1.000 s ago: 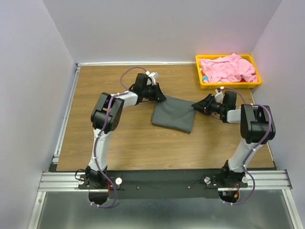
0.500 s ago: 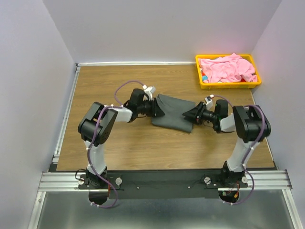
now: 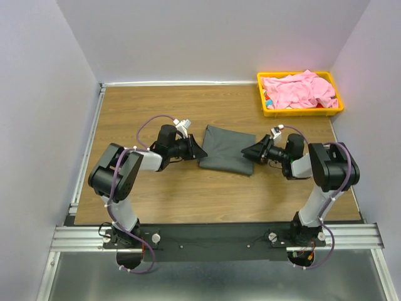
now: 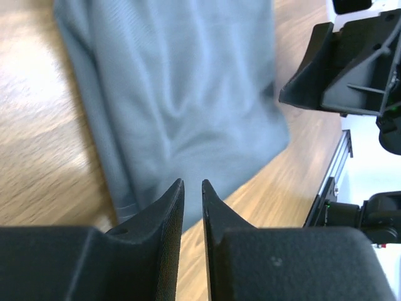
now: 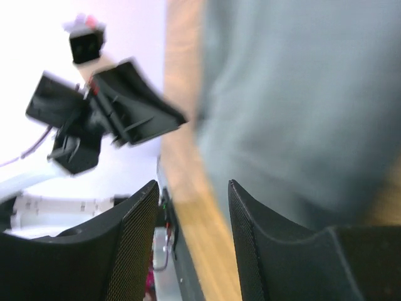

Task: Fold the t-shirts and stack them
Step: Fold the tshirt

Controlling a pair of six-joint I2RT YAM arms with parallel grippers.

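Drew my L claw (image 3: 200, 150) left off folded grey tee (image 3: 227, 149); barely apart, empty. R claw (image 3: 245, 151) apart at its right edge. Pink tee (image 3: 299, 89) far-right table corner, nearer R.

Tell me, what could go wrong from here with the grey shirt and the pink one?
1. The left claw and right claw sit low at opposite edges of the folded grey shirt, both empty; a sideways nudge could bunch it or open the fold.
2. The pink shirt lies crumpled in the yellow tray; pulling it out might drag the tray.
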